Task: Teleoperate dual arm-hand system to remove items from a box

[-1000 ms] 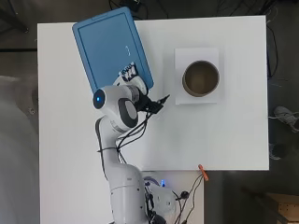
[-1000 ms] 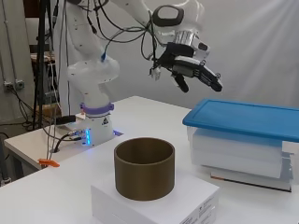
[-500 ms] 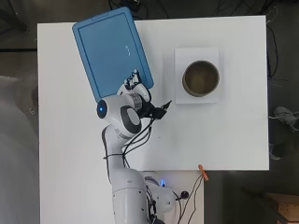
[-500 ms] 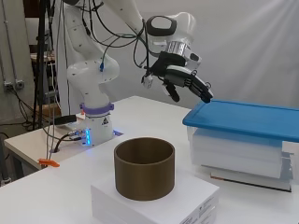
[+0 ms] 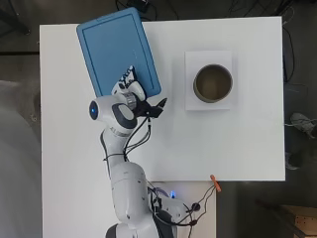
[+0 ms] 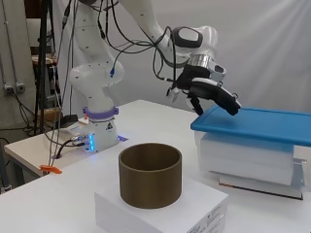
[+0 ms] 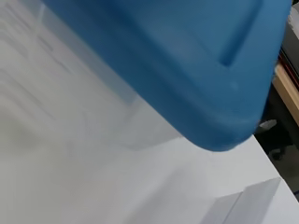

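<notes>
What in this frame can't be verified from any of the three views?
- Box contents: the blue lid covers the box in all views.
- Hand contact with the lid: the side view leaves it unclear; overhead, the arm hides the palm.

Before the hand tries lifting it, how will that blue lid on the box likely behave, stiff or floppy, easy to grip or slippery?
The blue lid looks like a flat moulded plastic panel with a raised rim, so probably stiff and light. Its smooth top may be slippery under the hand, whose fingers reach over its near edge. It overhangs the translucent box, so that edge probably offers the better hold.
</notes>
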